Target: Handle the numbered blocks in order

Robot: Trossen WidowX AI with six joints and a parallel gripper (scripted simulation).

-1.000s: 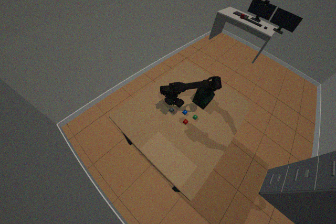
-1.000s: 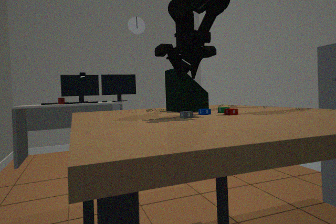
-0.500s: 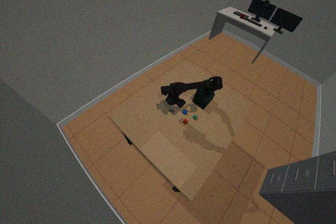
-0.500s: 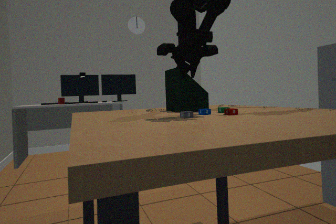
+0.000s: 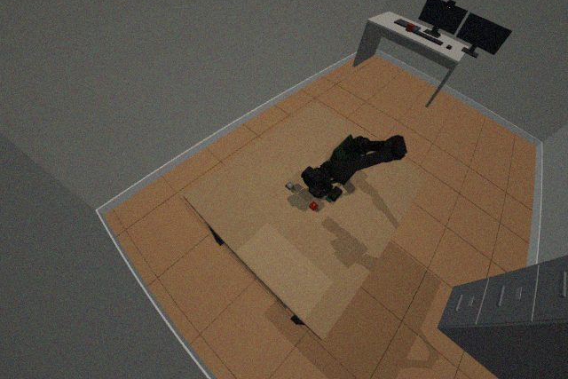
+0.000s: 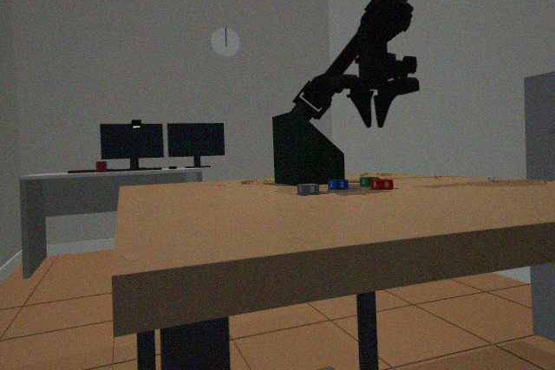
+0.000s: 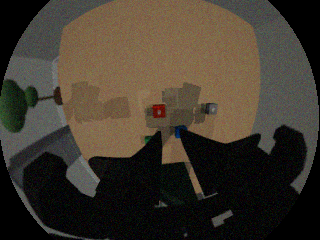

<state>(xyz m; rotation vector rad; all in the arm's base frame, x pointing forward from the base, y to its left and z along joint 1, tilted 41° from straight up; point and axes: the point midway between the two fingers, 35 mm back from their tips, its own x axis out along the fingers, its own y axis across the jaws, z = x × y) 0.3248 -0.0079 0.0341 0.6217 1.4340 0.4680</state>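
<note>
Wrist: jaws [image 6: 375, 126] hide green block [image 6: 368, 181] [image 7: 149, 139] partly (digit unreadable).
</note>
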